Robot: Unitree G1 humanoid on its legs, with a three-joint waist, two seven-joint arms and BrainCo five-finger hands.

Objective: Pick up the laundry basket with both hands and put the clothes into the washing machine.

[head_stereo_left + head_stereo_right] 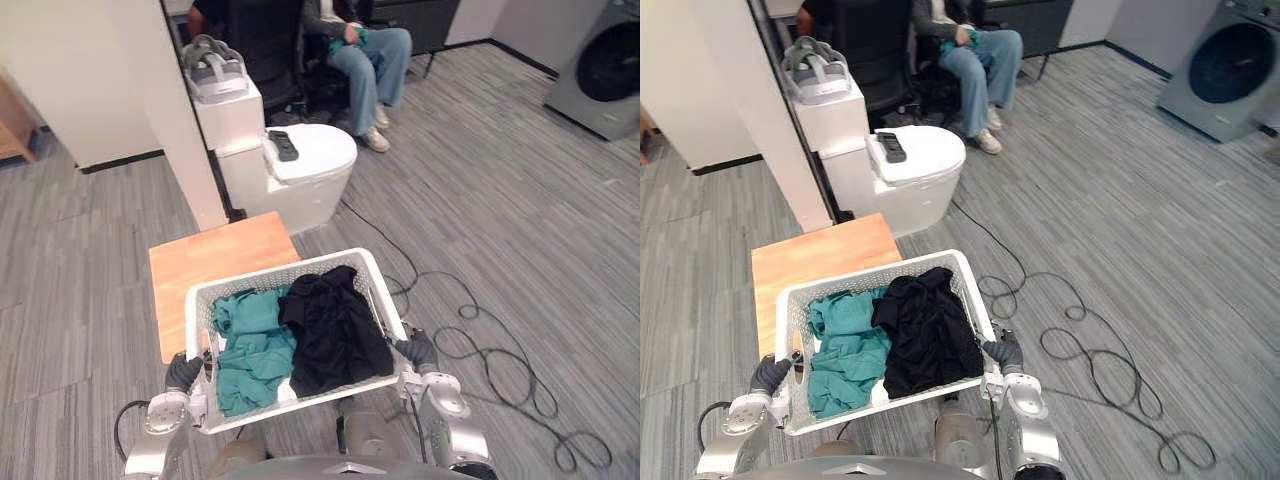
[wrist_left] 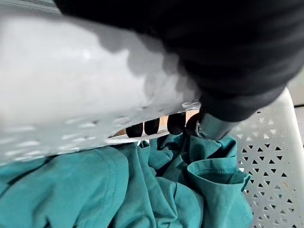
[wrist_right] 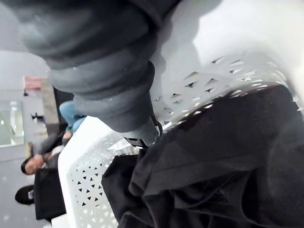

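Note:
I hold a white perforated laundry basket [image 1: 290, 272] low in front of me, just past the near edge of a small wooden table [image 1: 215, 255]. Inside lie teal clothes [image 1: 250, 345] on the left and black clothes [image 1: 335, 330] on the right. My left hand [image 1: 183, 372] grips the basket's left side; its dark fingertips [image 2: 152, 127] hook through the rim above the teal cloth [image 2: 142, 190]. My right hand [image 1: 420, 350] clasps the right side, its thumb [image 3: 142, 135] over the rim beside the black cloth [image 3: 228, 166]. The washing machine [image 1: 1225, 65] stands far off at the upper right.
A white toilet [image 1: 300, 165] with a remote [image 1: 284, 145] on its lid and a headset [image 1: 215, 65] on its tank stands ahead, beside a white wall corner [image 1: 170, 110]. A person [image 1: 365, 50] sits on a chair behind it. Grey floor stretches right toward the machine.

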